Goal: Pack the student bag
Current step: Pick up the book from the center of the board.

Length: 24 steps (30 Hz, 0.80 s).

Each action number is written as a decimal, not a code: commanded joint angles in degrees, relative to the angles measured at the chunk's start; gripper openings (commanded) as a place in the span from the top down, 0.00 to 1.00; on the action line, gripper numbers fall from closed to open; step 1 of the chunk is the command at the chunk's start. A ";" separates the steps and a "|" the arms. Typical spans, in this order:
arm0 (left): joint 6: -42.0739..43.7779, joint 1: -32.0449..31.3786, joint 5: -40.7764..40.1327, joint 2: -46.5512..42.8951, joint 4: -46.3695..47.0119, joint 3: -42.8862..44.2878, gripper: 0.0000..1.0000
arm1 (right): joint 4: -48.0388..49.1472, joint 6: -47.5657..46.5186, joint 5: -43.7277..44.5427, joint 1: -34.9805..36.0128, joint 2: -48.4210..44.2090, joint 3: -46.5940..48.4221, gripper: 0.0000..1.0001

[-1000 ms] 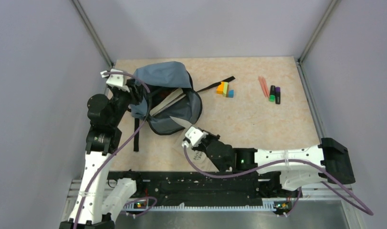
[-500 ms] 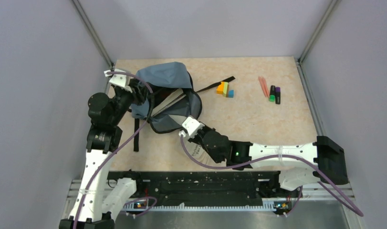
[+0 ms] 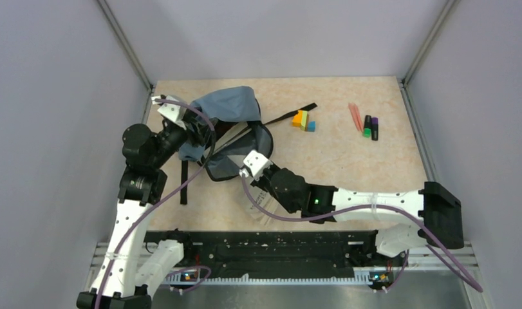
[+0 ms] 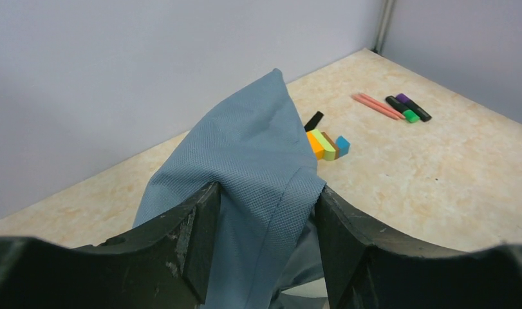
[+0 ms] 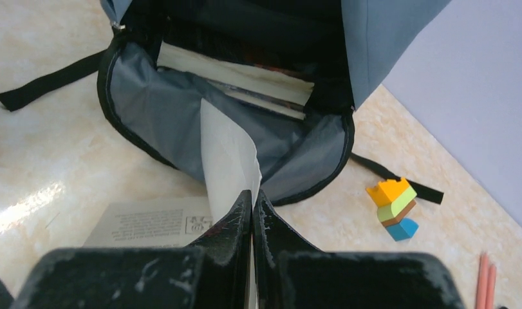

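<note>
My right pincer is clamped on a paper sheet poking into the student bag, far left, books already inside. My left pincer straddles its flap; whether it grips, I cannot tell. Blocks, pencils and highlighters lie unpacked, far right.

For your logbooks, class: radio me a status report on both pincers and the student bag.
Left pincer astride student bag flap, grip unclear. Right pincer shut on white paper, pointing into open bag mouth. Books already inside, ahead of it.

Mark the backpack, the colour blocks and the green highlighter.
backpack [image 3: 227, 104]: top external view, raised blue flap.
colour blocks [image 5: 396, 205]: right wrist view, green block.
green highlighter [image 4: 400, 107]: left wrist view, black barrel.
</note>
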 commanded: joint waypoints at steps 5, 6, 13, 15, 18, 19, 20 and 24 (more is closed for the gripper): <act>1.92 -2.65 3.80 0.70 1.02 2.04 0.40 | 8.43 -1.54 -10.07 -7.54 4.83 8.91 1.00; 2.01 -2.72 3.74 0.53 0.83 2.17 0.40 | 8.32 -1.67 -11.02 -8.35 5.55 9.90 1.00; -0.59 -3.45 8.08 -3.46 0.59 1.32 0.38 | 7.31 -1.79 -19.08 -13.38 11.13 16.41 1.00; -0.70 -3.90 10.29 -4.79 0.16 0.31 0.37 | 6.84 -1.94 -20.42 -14.32 12.74 18.16 1.00; -1.52 -4.52 12.62 -7.29 -1.31 -1.85 0.36 | 6.55 -1.93 -22.37 -15.57 14.55 19.99 1.00; -2.52 -4.69 13.32 -8.27 -1.50 -2.74 0.36 | 6.56 -1.69 -23.07 -16.11 15.00 20.42 1.00; -2.83 -4.89 14.10 -9.17 -1.82 -3.70 0.36 | 6.71 -1.62 -23.41 -16.42 15.39 20.74 1.00; -4.33 -5.37 15.89 -13.60 -4.15 -7.77 0.37 | 7.04 -1.05 -25.32 -17.86 16.36 21.37 1.00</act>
